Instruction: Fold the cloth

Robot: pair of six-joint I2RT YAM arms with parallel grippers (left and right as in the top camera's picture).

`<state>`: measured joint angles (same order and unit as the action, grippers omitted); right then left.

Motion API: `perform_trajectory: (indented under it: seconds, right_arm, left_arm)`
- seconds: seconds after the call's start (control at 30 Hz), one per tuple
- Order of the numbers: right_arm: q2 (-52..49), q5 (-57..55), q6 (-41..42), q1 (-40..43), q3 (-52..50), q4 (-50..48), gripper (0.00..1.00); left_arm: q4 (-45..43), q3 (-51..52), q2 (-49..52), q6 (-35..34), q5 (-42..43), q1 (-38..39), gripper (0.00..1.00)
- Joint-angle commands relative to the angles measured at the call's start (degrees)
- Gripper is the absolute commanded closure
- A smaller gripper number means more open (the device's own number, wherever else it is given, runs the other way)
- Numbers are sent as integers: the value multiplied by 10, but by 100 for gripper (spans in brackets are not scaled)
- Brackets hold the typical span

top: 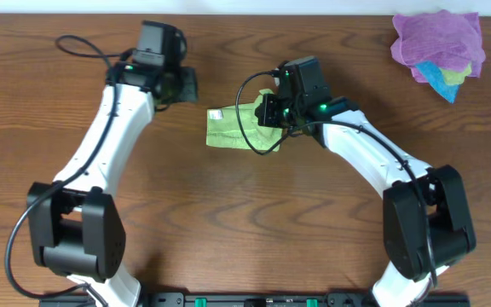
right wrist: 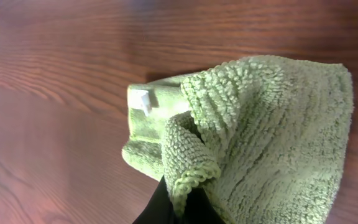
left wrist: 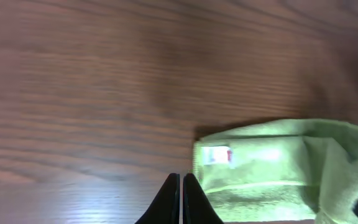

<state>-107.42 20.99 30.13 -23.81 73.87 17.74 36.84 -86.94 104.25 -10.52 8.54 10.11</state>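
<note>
Right gripper (right wrist: 178,198) pinches a rolled edge of the lime-green cloth (right wrist: 278,137). Left gripper (left wrist: 182,199) closed, empty, beside the white tag (left wrist: 217,155). We should draw the edge over squarely, matching corners.

Left claw (left wrist: 182,185) closed, right claw (right wrist: 176,208) pinching cloth (right wrist: 272,124).

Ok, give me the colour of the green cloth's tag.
White. The tag on the cloth shows best in the left wrist view.
</note>
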Motion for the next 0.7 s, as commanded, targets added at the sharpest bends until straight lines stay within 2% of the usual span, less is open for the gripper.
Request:
perform_trajectory:
  seconds: [0.0,0.23,0.43,0.67]
  right_arm:
    - [-15,6,12,-20,4,-14,99]
    - [-60,18,22,-44,4,-50,98]
    - [-95,19,23,-57,4,-71,99]
    - [-101,19,54,-66,4,-138,98]
  left_arm:
    - [11,-2,6,-2,-7,-33,94]
    - [17,-2,6,-1,33,-79,94]
    - [22,-2,6,13,35,-82,94]
    - [22,-2,6,16,35,-82,94]
